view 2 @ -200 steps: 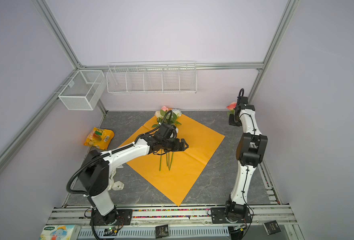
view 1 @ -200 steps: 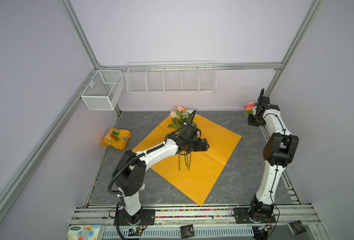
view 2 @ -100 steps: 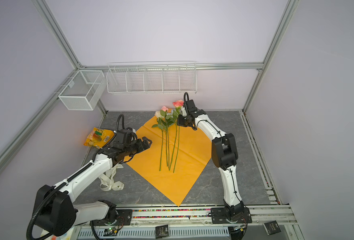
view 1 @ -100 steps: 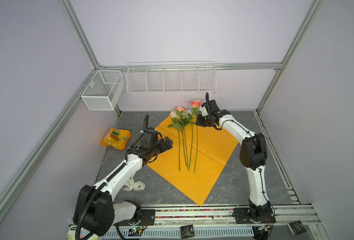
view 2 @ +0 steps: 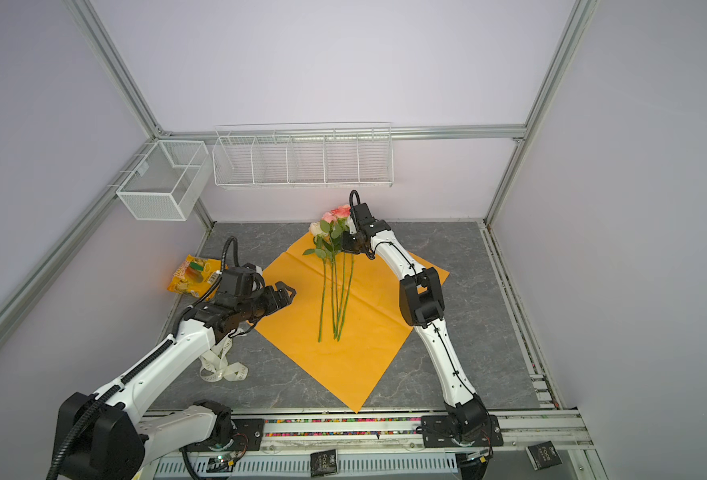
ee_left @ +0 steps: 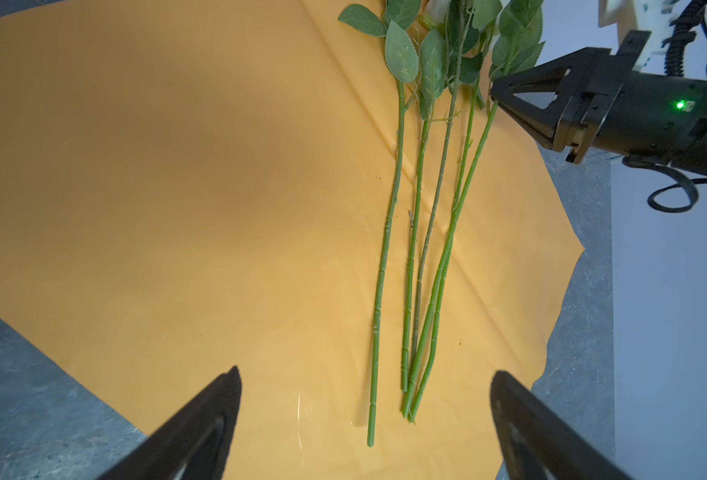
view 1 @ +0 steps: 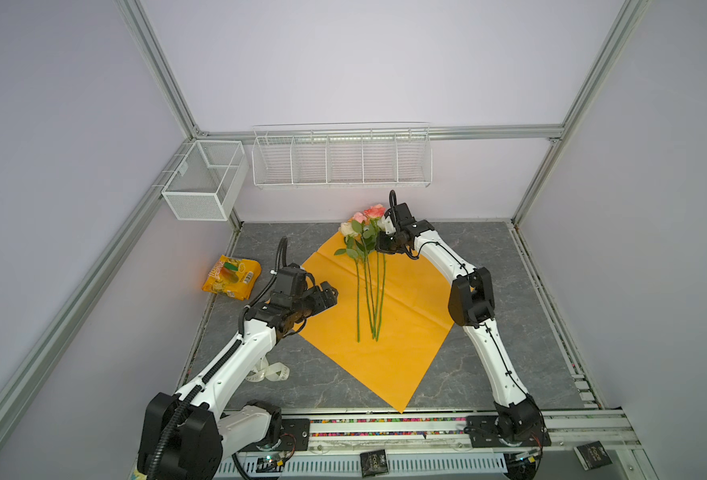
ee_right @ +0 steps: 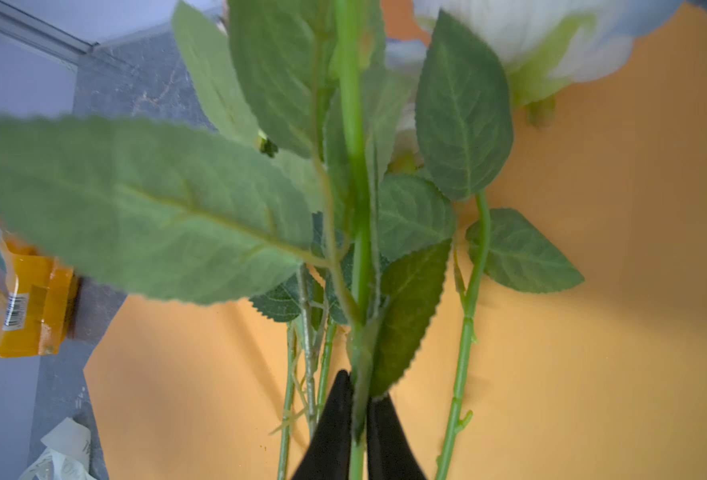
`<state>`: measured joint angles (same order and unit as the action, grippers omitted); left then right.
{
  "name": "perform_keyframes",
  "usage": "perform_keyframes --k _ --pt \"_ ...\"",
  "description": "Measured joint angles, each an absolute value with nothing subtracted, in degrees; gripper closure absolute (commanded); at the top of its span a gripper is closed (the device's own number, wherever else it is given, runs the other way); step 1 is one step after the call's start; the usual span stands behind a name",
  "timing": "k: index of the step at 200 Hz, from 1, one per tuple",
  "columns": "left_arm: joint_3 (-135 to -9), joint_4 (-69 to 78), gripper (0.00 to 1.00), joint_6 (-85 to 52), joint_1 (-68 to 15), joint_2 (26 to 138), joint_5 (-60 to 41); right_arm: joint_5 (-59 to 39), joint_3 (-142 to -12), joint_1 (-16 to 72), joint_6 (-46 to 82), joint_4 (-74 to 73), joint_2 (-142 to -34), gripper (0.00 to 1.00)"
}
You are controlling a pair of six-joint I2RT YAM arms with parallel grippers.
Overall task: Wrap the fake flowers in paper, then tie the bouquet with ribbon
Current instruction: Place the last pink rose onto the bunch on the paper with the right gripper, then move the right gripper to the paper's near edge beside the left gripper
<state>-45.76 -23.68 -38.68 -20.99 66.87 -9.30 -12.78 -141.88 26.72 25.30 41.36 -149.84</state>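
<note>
The bouquet of fake flowers [view 1: 367, 286] [view 2: 335, 291] lies loose on a square orange paper [view 1: 406, 332] [view 2: 302, 332]. Its pink and cream heads [view 1: 364, 218] point to the back wall, and several long green stems [ee_left: 416, 232] run side by side. My right gripper [view 1: 379, 245] [view 2: 345, 245] [ee_right: 358, 382] is at the leafy upper end, shut on the rightmost rose stem [ee_right: 354, 232]. It also shows in the left wrist view as the right gripper [ee_left: 494, 93]. My left gripper [view 1: 331, 297] [view 2: 289, 291] [ee_left: 364, 374] hovers open over the paper's left side, holding nothing.
A yellow snack bag [view 1: 231, 277] [view 2: 192, 276] lies at the left of the grey table. A cream printed ribbon [view 1: 271, 372] [view 2: 223, 368] lies under the left arm. White wire baskets [view 1: 341, 160] [view 1: 204, 180] hang on the back wall and left rail.
The right arm swung in from the far right with a pink rose and laid it beside the other stems. The left gripper drew back from the stems to the paper's left side.
</note>
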Motion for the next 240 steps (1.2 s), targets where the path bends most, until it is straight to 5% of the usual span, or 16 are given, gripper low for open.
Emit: perform_keyframes --k 27,42,103,148,188,240 --pt "-45.8 -23.4 0.06 -38.7 -21.0 66.9 -10.1 -13.4 -142.4 26.7 22.7 43.9 -150.1 0.87" --pt "-45.8 -23.4 0.06 -38.7 -21.0 66.9 -10.6 -13.9 -143.6 26.7 21.0 45.3 -150.1 0.76" --pt "-45.8 -22.5 0.07 -38.5 -21.0 66.9 -14.8 -15.0 -144.0 26.1 15.1 51.9 -147.8 0.64" --pt "-43.9 -22.7 0.11 -38.3 -21.4 66.3 -18.9 -11.8 -105.6 28.1 7.7 46.6 -117.0 0.54" --pt "-39.5 -23.4 0.17 -39.0 -25.9 64.4 -20.3 -9.1 -69.7 39.0 2.8 34.2 -86.0 0.5" --pt "-35.2 -22.6 0.19 -41.6 -26.9 63.8 -20.8 -4.1 -50.1 61.6 -7.5 29.6 -79.9 0.47"
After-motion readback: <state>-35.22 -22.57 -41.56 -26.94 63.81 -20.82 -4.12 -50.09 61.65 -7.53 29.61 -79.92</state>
